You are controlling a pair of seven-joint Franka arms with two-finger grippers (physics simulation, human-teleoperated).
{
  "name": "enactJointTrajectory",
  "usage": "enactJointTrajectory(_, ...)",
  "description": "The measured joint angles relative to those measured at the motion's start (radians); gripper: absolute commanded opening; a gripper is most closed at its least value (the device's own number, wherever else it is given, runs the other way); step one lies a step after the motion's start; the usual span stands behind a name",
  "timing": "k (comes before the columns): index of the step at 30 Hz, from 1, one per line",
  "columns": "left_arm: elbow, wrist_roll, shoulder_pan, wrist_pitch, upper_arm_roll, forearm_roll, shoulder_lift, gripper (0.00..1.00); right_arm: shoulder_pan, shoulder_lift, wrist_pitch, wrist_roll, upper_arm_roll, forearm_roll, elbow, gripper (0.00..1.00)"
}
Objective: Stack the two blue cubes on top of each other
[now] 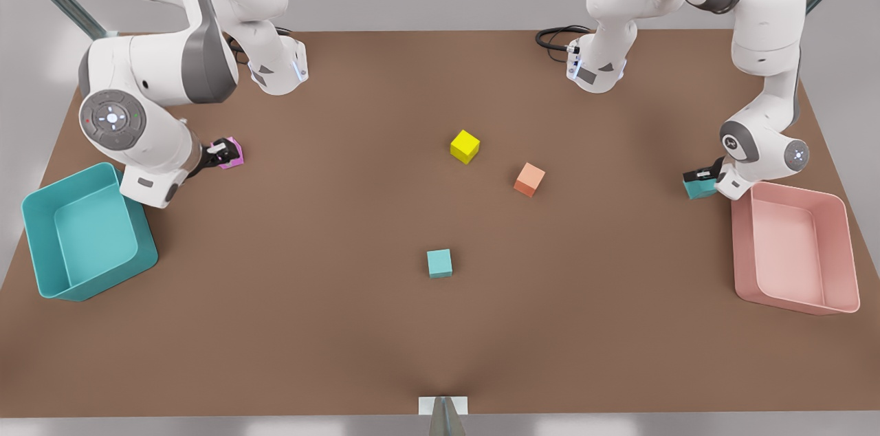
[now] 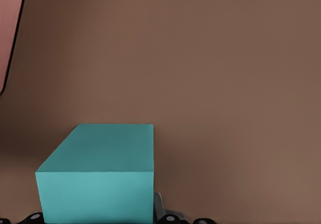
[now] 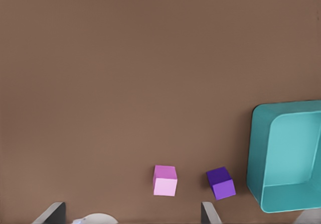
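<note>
Teal cube (image 1: 700, 188) at the front view's right edge seems clenched in the left end effector (image 1: 702, 178). Lift it straight, then square it over its twin (image 1: 439, 263), lower centre. The right end effector (image 1: 221, 150), released, waits by the pink cube (image 1: 234, 154).

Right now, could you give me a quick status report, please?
Left gripper shut on one blue cube, beside pink bin. Right gripper open over pink cube. Second blue cube mid-table, nothing touching it.

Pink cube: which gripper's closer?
Right. The right gripper hangs open at the pink cube. The left gripper is across the table, closed on a teal cube beside the pink bin.
</note>
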Motion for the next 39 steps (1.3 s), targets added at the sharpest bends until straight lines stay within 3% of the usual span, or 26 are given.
enactJointTrajectory(5, 0.0, 0.008, -0.011, 0.006, -0.001, -0.002, -0.033, 0.7, -0.001, 0.002, -0.004, 0.056, 0.0, 0.009, -0.003, 1.0)
enactJointTrajectory(10, 0.0, -0.007, -0.114, -0.067, -0.004, -0.003, -0.136, 0.68, -0.003, 0.003, -0.006, 0.098, -0.003, 0.014, -0.005, 1.0)
enactJointTrajectory(12, 0.011, -0.034, -0.22, -0.105, -0.016, -0.002, -0.192, 0.68, -0.004, 0.003, -0.007, 0.112, -0.003, 0.015, -0.007, 1.0)
enactJointTrajectory(15, 0.124, -0.113, -0.32, -0.155, -0.2, -0.001, -0.201, 0.69, -0.007, 0.003, -0.009, 0.13, -0.004, 0.014, -0.012, 1.0)
enactJointTrajectory(18, 0.336, -0.213, -0.365, -0.186, -0.397, 0.0, -0.071, 0.69, -0.009, 0.002, -0.01, 0.144, -0.006, 0.014, -0.012, 1.0)
enactJointTrajectory(20, 0.498, -0.298, -0.477, -0.199, -0.44, 0.008, 0.049, 0.69, -0.018, 0.002, -0.01, 0.151, -0.005, 0.014, -0.013, 1.0)
enactJointTrajectory(25, 0.905, -0.545, -0.692, -0.231, -0.43, 0.03, 0.315, 0.69, -0.043, 0.002, -0.011, 0.161, -0.005, 0.015, -0.013, 1.0)
enactJointTrajectory(29, 1.176, -0.726, -0.766, -0.255, -0.392, 0.047, 0.504, 0.69, -0.069, 0.003, -0.011, 0.161, -0.005, 0.017, -0.012, 1.0)
enactJointTrajectory(33, 1.28, -0.873, -0.829, -0.266, -0.324, 0.05, 0.584, 0.69, -0.073, 0.003, -0.01, 0.16, -0.005, 0.018, -0.011, 1.0)
enactJointTrajectory(39, 1.293, -1.04, -0.835, -0.296, -0.341, 0.047, 0.588, 0.69, -0.073, 0.007, -0.01, 0.159, -0.005, 0.023, -0.012, 1.0)
